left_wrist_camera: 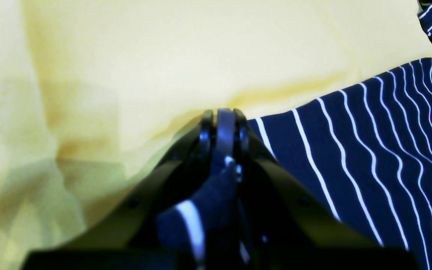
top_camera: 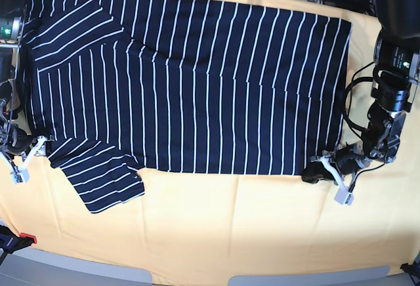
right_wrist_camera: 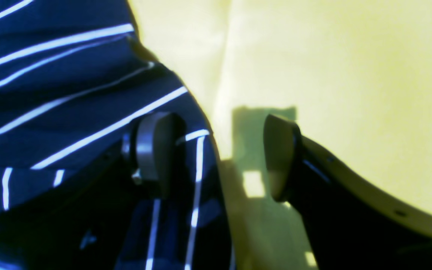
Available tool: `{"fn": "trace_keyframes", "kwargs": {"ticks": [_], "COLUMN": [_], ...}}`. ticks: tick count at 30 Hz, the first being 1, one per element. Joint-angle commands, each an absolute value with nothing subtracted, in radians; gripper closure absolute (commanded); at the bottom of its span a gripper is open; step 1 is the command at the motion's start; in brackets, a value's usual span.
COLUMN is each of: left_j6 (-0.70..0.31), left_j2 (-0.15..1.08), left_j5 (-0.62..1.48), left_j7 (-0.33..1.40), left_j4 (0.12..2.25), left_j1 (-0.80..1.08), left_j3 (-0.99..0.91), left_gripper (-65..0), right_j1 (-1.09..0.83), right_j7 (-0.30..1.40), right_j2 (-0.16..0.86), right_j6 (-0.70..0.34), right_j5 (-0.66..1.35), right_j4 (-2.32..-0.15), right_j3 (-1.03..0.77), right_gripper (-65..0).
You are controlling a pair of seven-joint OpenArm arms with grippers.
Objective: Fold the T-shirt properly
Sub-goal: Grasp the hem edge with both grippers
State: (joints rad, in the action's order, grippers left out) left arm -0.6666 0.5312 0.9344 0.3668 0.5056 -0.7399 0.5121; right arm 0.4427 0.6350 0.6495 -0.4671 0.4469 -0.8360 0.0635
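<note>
The left gripper (left_wrist_camera: 223,116) has its fingers pressed together on a pinch of the T-shirt (top_camera: 197,82), a fold of navy striped cloth bunched up between them at the hem corner. The right gripper (right_wrist_camera: 216,153) stands with its fingers (right_wrist_camera: 156,146) wide apart, one hanging over the striped fabric at the shirt's edge, the other over the bare yellow cloth (right_wrist_camera: 351,75) and holding nothing. The left wrist view alone shows the trapped fold of cloth; the right wrist view alone shows the gap between the spread fingers and their shadow on the yellow cloth. Only the base view shows the whole layout: one T-shirt lies spread flat across the far part of the table, its hem toward that view's right, its two short sleeves toward the left, the nearer sleeve angled out toward the front edge. In that view the left gripper (top_camera: 326,168) sits at the hem's near corner on the right, and the right gripper (top_camera: 26,151) sits at the shirt's near edge by the sleeve on the left. One yellow cloth covers the table beneath it all. No containers appear.
</note>
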Motion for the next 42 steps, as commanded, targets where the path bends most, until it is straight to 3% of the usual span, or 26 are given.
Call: {"fn": "trace_keyframes", "kwargs": {"ticks": [1,5,11,15,19,23,33,42], "left_j6": [-0.67,-0.687,-0.688,-0.688,-0.688,-0.688,-0.688,-0.687], "left_j2": [0.543,0.543,0.543,0.543,0.543,0.543,0.543,0.542], "left_j5": [0.952,0.954,0.953,0.954,0.953,0.953,0.953,0.886], "left_j7": [0.344,0.344,0.344,0.344,0.344,0.344,0.34,0.258], "left_j4": [0.515,0.515,0.515,0.515,0.515,0.515,0.515,0.515], "left_j1": [-0.776,-0.776,-0.776,-0.776,-0.776,-0.776,-0.776,-0.779], "left_j3": [0.508,0.508,0.508,0.508,0.508,0.508,0.508,0.508], "left_gripper": [0.0,0.0,0.0,0.0,0.0,0.0,0.0,0.0], "right_j1": [0.461,0.459,0.46,0.46,0.46,0.461,0.5,0.56], "right_j7": [0.628,0.644,0.685,0.686,0.686,0.685,0.685,0.585], "right_j2": [0.664,0.656,0.64,0.64,0.64,0.64,0.65,0.648], "right_j6": [-0.456,-0.463,-0.577,-0.58,-0.633,-0.678,-0.67,-0.561], "right_j5": [0.444,0.458,0.536,0.535,0.542,0.554,0.55,0.412], "right_j4": [-0.841,-0.841,-0.841,-0.841,-0.841,-0.842,-0.842,-0.842], "right_j3": [0.057,0.057,0.057,0.057,0.057,0.057,0.057,0.057], "right_gripper": [-39.2,-39.2,-38.5,-26.0,-17.5,0.0,0.0,0.0]}}
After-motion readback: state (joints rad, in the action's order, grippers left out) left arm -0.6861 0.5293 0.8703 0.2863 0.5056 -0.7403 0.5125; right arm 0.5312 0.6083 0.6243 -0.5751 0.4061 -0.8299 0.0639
